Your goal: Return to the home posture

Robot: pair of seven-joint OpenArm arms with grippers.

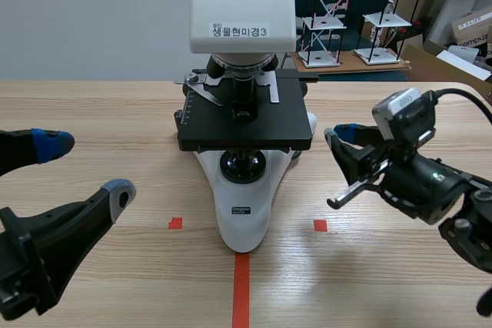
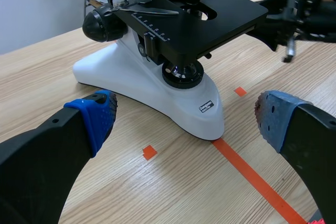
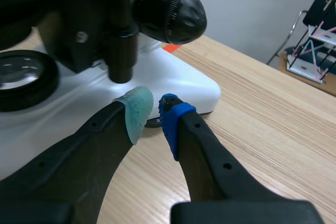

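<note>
White-and-black compound microscope (image 1: 243, 217) standing on the light wooden table (image 1: 108, 113), just ahead of both claws. Left gripper (image 1: 86, 168): 2 fingers spread wide, holding and touching nothing. Right gripper (image 3: 156, 113): 2 pads almost meeting, only a narrow gap between them, gripping nothing, tips just beside the microscope's white base.

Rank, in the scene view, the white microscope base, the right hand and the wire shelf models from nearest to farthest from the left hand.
From the left hand:
1. white microscope base, in the middle.
2. right hand, beyond it, right side.
3. wire shelf models, in the far background.
</note>
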